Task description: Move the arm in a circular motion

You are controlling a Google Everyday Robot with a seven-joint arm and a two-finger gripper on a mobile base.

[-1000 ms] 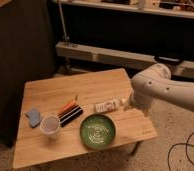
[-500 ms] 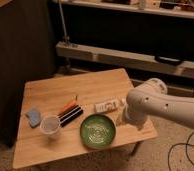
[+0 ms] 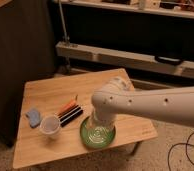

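**Arm over the counter.** The off-white arm point(image 3: 150, 102) enters from the right edge. Its long axis runs leftward above the front right part of the wooden counter point(image 3: 45, 90). At a rounded joint it bends downward. The claw point(image 3: 97, 124) hangs at the lower end, directly above the green plate point(image 3: 86, 137). The claw is partly open.

A clear plastic cup point(image 3: 50, 125) stands just left of the plate, and the orange and black markers point(image 3: 70, 111) lie beyond it.

A circular sweep centred here would probably carry the claw leftward towards the cup, so height above it matters most.
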